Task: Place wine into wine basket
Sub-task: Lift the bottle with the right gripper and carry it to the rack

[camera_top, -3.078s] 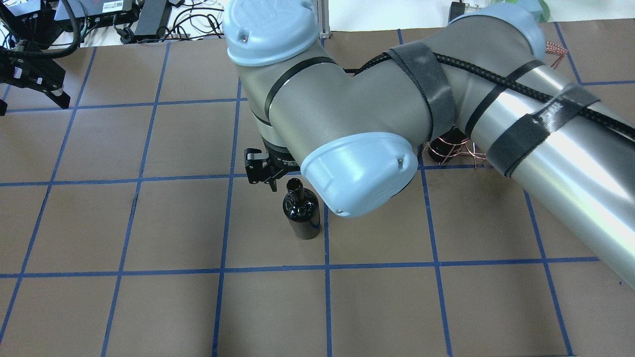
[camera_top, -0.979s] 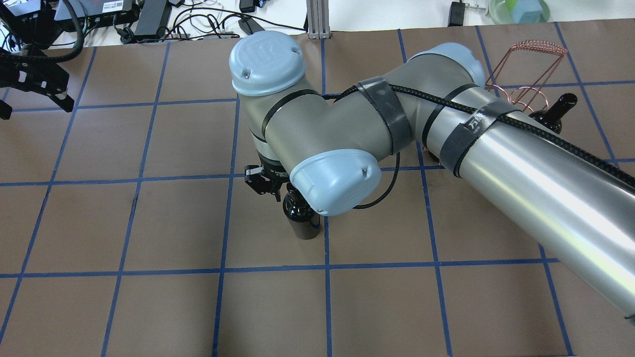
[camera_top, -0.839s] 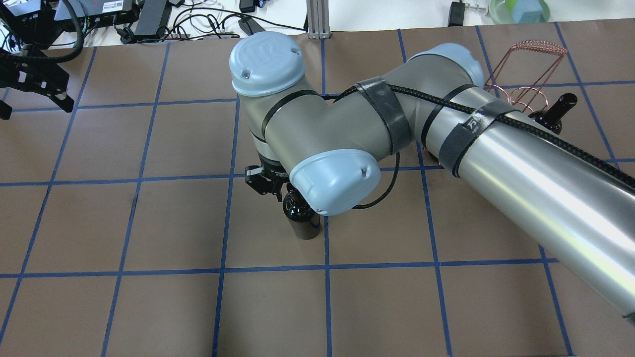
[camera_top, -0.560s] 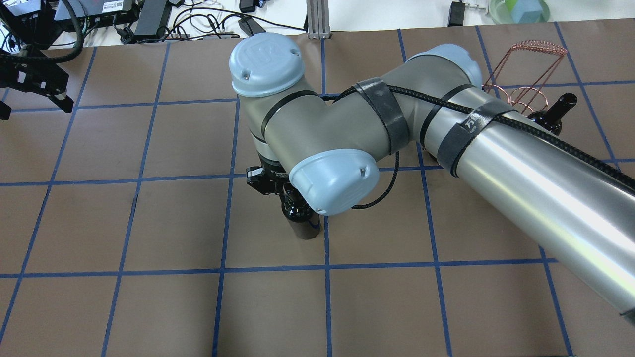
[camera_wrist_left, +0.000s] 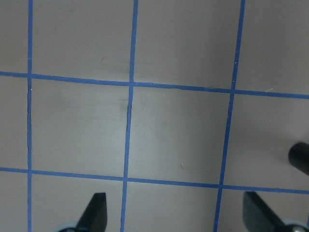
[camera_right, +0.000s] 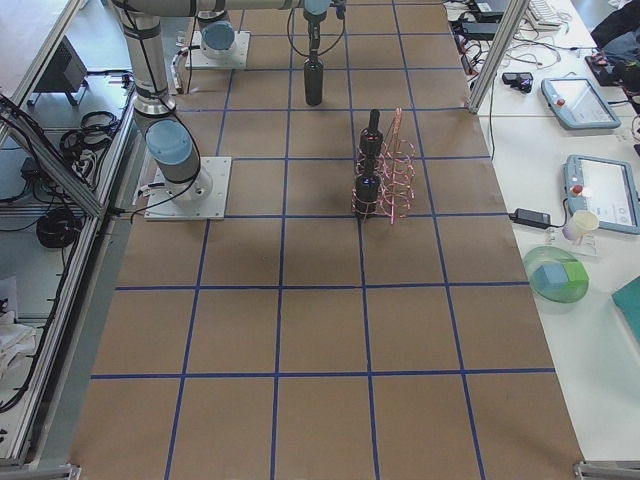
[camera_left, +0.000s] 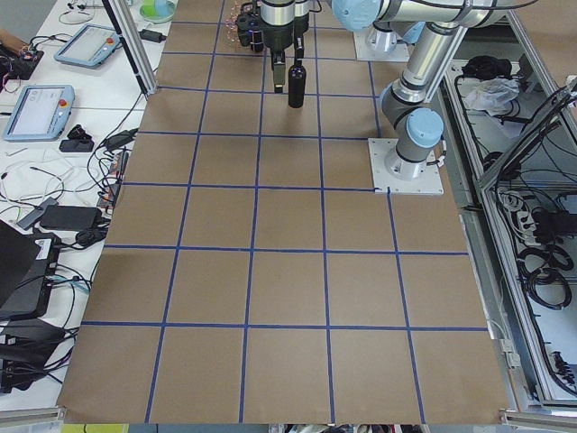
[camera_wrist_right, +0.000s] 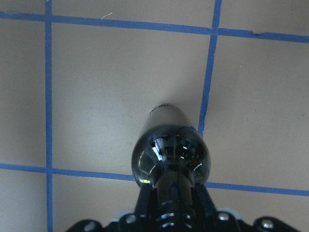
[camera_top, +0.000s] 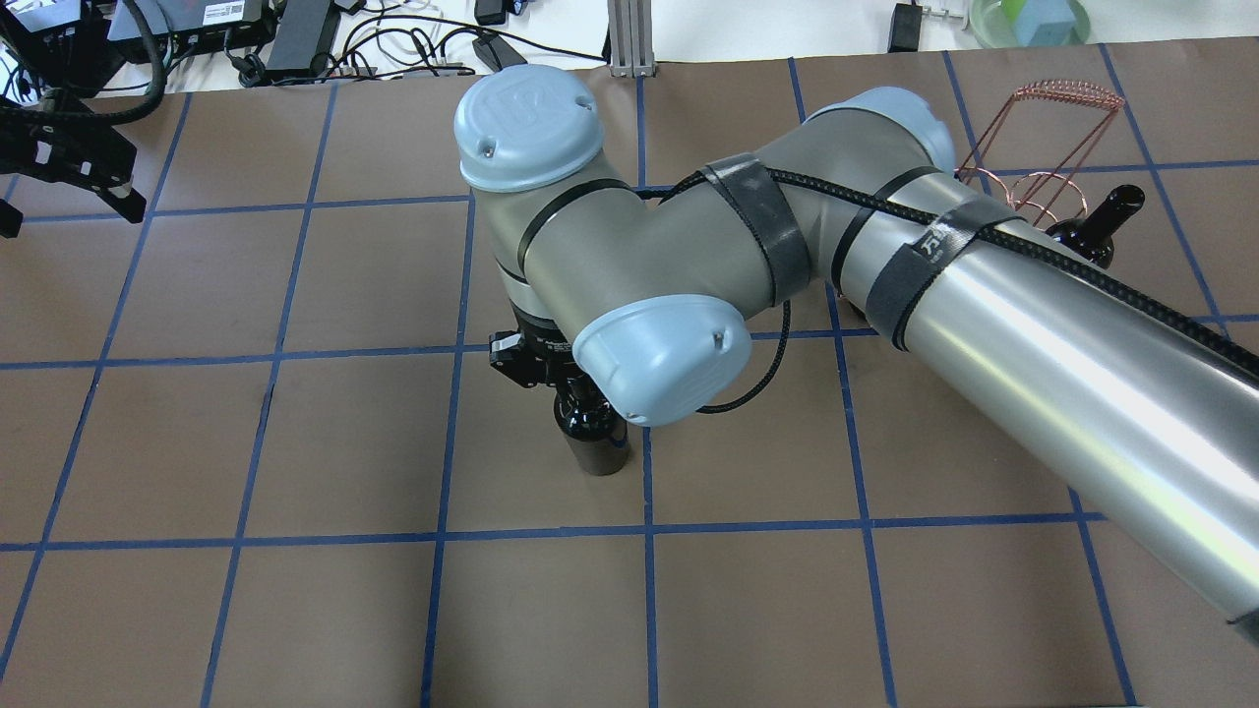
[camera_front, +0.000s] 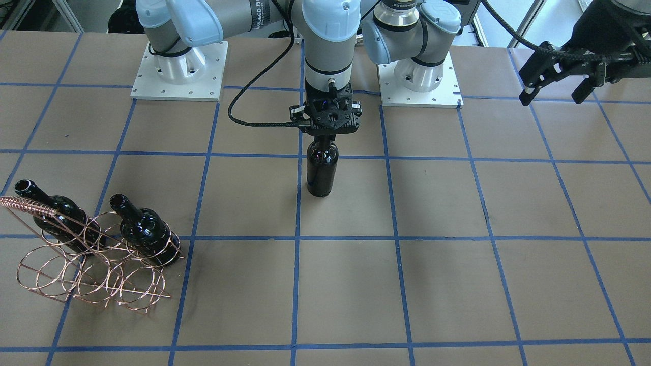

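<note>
A dark glossy wine bottle (camera_front: 321, 173) stands upright mid-table, also in the overhead view (camera_top: 590, 438) and the right wrist view (camera_wrist_right: 170, 150). My right gripper (camera_front: 325, 136) comes straight down from above and is shut on its neck; both fingers (camera_wrist_right: 145, 205) press the neck. The copper wire basket (camera_front: 86, 274) stands to the robot's right, also in the overhead view (camera_top: 1043, 138), with two more dark bottles (camera_front: 145, 231) (camera_front: 53, 213) leaning in its rings. My left gripper (camera_front: 554, 91) is open and empty, far off at the table's left side (camera_wrist_left: 176, 215).
The brown table top (camera_front: 457, 284) carries a blue tape grid. My right arm's forearm (camera_top: 1033, 334) crosses over the right half in the overhead view and hides part of the basket. Cables and boxes (camera_top: 295, 39) lie beyond the far edge. A dark rounded thing (camera_wrist_left: 300, 157) shows at the left wrist view's right edge.
My right gripper came down over the bottle's neck and its fingers, open a second ago, have shut on the neck. The left arm has not moved.
</note>
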`<action>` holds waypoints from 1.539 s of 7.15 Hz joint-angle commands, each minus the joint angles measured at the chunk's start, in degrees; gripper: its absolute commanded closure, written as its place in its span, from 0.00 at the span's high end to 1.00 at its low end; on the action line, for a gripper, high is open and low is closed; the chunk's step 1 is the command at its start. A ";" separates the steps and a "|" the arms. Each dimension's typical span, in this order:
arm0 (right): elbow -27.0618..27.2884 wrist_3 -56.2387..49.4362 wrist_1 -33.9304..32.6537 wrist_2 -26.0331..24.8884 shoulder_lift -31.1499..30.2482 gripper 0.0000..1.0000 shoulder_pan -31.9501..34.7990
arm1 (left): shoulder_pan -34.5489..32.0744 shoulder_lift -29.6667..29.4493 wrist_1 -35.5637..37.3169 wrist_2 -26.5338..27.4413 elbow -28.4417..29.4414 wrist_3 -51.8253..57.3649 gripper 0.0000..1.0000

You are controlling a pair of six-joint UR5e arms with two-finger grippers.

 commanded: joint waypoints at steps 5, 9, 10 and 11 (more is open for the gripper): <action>-4.70 -12.90 6.26 -1.95 -4.56 0.00 -8.51 | -0.97 0.00 0.27 -1.05 -0.26 -0.97 1.00; -4.71 -27.76 17.98 -6.00 -12.74 0.00 -21.16 | -18.94 -2.71 4.21 -0.27 -0.35 -23.25 1.00; -4.71 -29.09 19.20 -6.08 -13.63 0.00 -23.19 | -21.60 -3.42 4.22 -0.26 -0.35 -25.12 1.00; -4.79 -29.72 20.25 -6.34 -14.77 0.00 -24.95 | -22.67 -3.51 4.22 -0.09 -0.26 -24.71 1.00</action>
